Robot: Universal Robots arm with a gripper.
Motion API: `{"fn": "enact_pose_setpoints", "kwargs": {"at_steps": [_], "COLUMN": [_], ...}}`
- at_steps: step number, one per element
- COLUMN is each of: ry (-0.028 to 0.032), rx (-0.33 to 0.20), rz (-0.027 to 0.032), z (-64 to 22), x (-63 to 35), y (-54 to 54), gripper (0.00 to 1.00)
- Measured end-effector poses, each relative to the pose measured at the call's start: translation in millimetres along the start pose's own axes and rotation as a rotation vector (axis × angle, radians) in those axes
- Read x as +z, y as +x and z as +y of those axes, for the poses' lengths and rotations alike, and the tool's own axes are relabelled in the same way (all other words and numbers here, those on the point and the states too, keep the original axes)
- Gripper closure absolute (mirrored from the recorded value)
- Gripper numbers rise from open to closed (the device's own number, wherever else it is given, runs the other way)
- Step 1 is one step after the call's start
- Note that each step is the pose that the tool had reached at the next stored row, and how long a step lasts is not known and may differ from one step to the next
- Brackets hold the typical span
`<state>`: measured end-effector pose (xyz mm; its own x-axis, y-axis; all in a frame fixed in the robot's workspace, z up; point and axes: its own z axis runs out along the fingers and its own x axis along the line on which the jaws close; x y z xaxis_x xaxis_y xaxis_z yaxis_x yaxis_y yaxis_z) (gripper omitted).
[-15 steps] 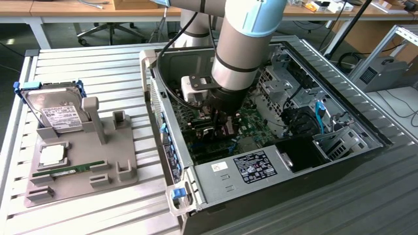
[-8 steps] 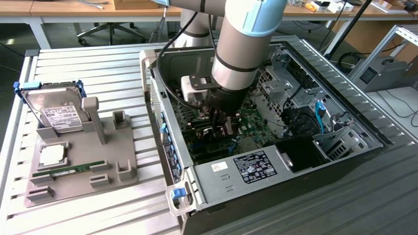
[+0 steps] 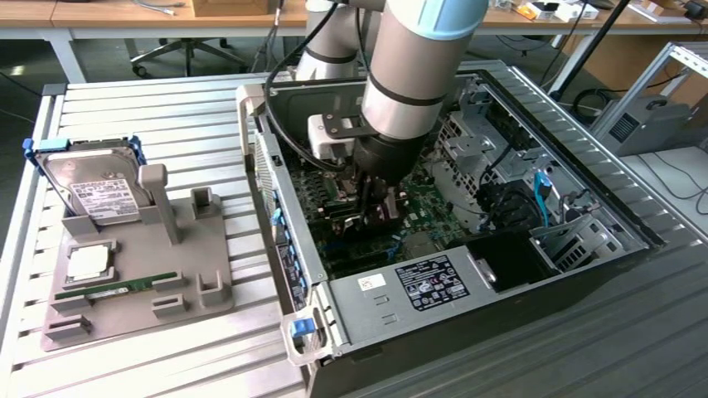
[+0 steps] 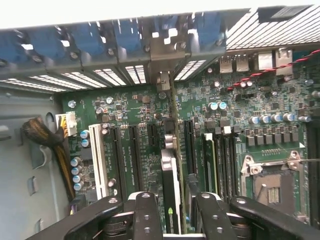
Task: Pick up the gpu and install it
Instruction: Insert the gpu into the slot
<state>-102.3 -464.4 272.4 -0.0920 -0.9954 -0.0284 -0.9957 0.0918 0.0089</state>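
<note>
Pincer (image 4: 172,212) is down inside the open computer case (image 3: 443,286), centre of the exterior frame. In the wrist view its two black fingers (image 4: 146,215) stand on either side of the gpu (image 4: 171,185), which sits edge-on and upright over a motherboard (image 4: 130,107) slot, lower centre of the frame; its grey bracket end reaches toward the rear slot covers at upper centre. The fingers look slightly parted with the card between them, but I cannot tell whether they pinch it or have let go. Judgement: the card is light, stiff and thin, fragile at the connector edge and surface parts; best held across its flat faces near the top edge, kept square to the slot. Containers: the case holds motherboard, cables, drive cages. On the counter (image 3: 166,108), left of the exterior frame, a grey parts tray (image 3: 210,249) carries a hard drive (image 3: 94,186) standing in a blue frame and a green RAM stick (image 3: 116,286) standing on its long edge.
</note>
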Motion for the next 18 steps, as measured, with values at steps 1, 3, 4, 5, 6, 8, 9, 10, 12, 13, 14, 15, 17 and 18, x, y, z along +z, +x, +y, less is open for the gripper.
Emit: {"fn": "enact_pose_setpoints", "kwargs": {"at_steps": [1, 3, 4, 5, 6, 8, 9, 10, 12, 13, 14, 15, 17, 18], "ry": [0.0, 0.0001, 0.0002, 0.0001, 0.0001, 0.0, 0.0001, 0.0001, 0.0002, 0.0001, 0.0, 0.0002, 0.0002, 0.0002], "rx": [0.0, 0.0, 0.0, 0.0, 0.0, 0.0, 0.0, 0.0, 0.0, 0.0, 0.0, 0.0, 0.0, 0.0], "rz": [0.0002, 0.0005, 0.0003, 0.0005, 0.0005, 0.0007, 0.0007, 0.0008, 0.001, 0.0012, 0.0014, 0.0014, 0.0016, 0.0018], "z": [0.0, 0.1, 0.1, 0.1, 0.2, 0.2, 0.3, 0.3, 0.4, 0.4, 0.4, 0.5, 0.5, 0.5], "x": [-3.0, -9.0, -12.6, -15.7, -19.9, -27.2, -30.9, -37.9, -44.9, -47.9, -50.5, -53.5, -57.7, -59.9], "y": [-0.1, -0.3, -0.4, -0.5, -0.6, -0.8, -0.9, -1.1, -1.3, -1.4, -1.5, -1.6, -1.7, -1.8], "gripper": [0.66, 0.66, 0.66, 0.66, 0.66, 0.66, 0.66, 0.66, 0.66, 0.66, 0.66, 0.66, 0.66, 0.66]}}
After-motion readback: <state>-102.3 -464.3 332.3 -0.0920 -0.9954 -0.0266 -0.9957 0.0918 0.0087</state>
